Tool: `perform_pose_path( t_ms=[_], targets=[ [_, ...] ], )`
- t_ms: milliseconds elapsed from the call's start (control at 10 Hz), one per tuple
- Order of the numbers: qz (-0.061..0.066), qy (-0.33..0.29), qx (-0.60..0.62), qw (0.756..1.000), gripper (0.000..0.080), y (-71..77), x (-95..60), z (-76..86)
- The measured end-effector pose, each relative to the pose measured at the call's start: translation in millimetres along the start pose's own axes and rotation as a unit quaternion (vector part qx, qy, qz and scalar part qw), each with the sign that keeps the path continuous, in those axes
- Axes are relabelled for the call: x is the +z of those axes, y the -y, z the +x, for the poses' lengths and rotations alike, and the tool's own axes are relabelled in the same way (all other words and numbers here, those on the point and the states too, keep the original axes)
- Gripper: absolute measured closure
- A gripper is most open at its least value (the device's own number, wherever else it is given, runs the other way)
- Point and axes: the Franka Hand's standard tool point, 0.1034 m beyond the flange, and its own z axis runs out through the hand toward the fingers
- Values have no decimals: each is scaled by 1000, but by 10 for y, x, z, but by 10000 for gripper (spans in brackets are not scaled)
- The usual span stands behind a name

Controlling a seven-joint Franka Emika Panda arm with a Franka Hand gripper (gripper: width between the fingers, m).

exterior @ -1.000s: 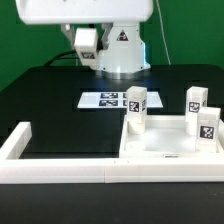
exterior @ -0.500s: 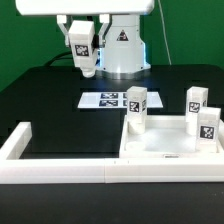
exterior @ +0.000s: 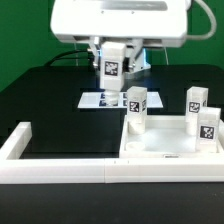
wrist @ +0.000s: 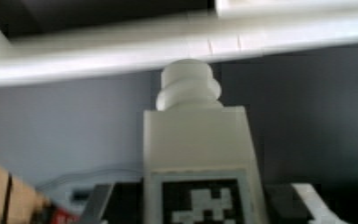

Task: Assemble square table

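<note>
The white square table top [exterior: 160, 150] lies at the exterior view's right with three tagged white legs standing in its corner sockets: one at the far-left corner [exterior: 135, 104] and two at the right [exterior: 196, 100] [exterior: 207, 126]. My gripper [exterior: 113, 62] hangs above the table behind the top, shut on a fourth white leg [exterior: 113, 66] with its tag facing the camera. In the wrist view the held leg [wrist: 197, 140] fills the middle, its round peg pointing away, and my gripper [wrist: 202, 205] clamps it by the tagged end. A blurred white piece [wrist: 140, 50] lies beyond it.
The marker board [exterior: 100, 100] lies flat on the black table below the gripper. A long white border rail [exterior: 60, 174] runs along the front edge and turns up the left side [exterior: 14, 143]. The robot base stands behind.
The gripper has carried the leg toward the exterior view's right, from near the back left to above the marker board. The table top and its three legs have not moved.
</note>
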Motion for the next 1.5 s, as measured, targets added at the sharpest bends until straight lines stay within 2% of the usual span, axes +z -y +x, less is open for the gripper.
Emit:
perform_pose_path(
  t_ms=[500,600,700,900,1000,1200,1400,1500],
  targets=[
    [-2,3,-9,1000,514,-34,13,-25],
    [-6,-6,-34,999,514,-170,22,-119],
    [8,5,-41,999,514,-147,64,-227],
    [44,10,-48,998,514,18,109,-263],
    [56,13,-38,998,514,163,135,-282],
    [59,14,-25,998,514,282,185,-213],
    [59,26,-9,998,514,378,244,-220],
    [59,25,-16,998,514,379,243,-218]
  ],
)
